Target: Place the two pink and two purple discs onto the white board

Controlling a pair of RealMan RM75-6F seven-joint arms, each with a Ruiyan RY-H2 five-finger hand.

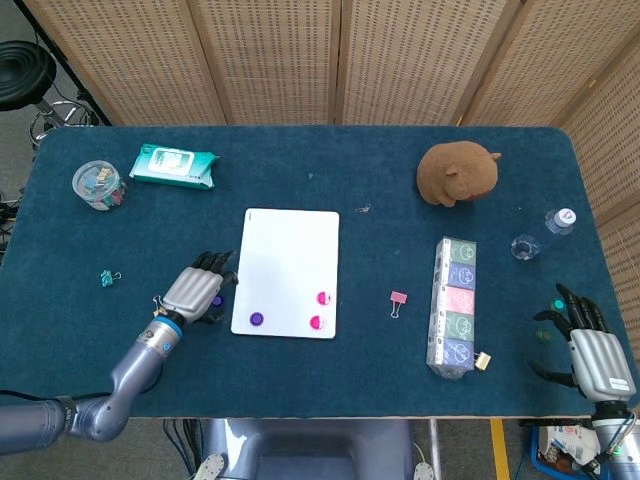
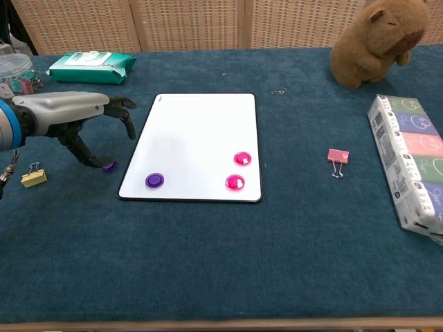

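Note:
The white board point(image 1: 287, 262) point(image 2: 197, 131) lies mid-table. On it sit two pink discs point(image 1: 323, 297) point(image 1: 317, 322) near its right edge, also in the chest view point(image 2: 241, 158) point(image 2: 234, 182), and one purple disc point(image 1: 257, 319) point(image 2: 154, 180) at its front left corner. The second purple disc point(image 2: 109, 166) lies on the blue cloth just left of the board. My left hand point(image 1: 195, 290) point(image 2: 76, 114) hovers over it, fingers point(image 2: 128, 114) apart, holding nothing. My right hand point(image 1: 590, 345) hovers spread at the table's front right corner.
A yellow clip point(image 2: 33, 176) and a teal clip point(image 1: 107, 277) lie left of my left hand. A wipes pack point(image 1: 172, 166) and a clip jar point(image 1: 98, 184) stand at the back left. To the right are a pink clip point(image 1: 398, 301), a carton row point(image 1: 458, 305) and a plush animal point(image 1: 458, 173).

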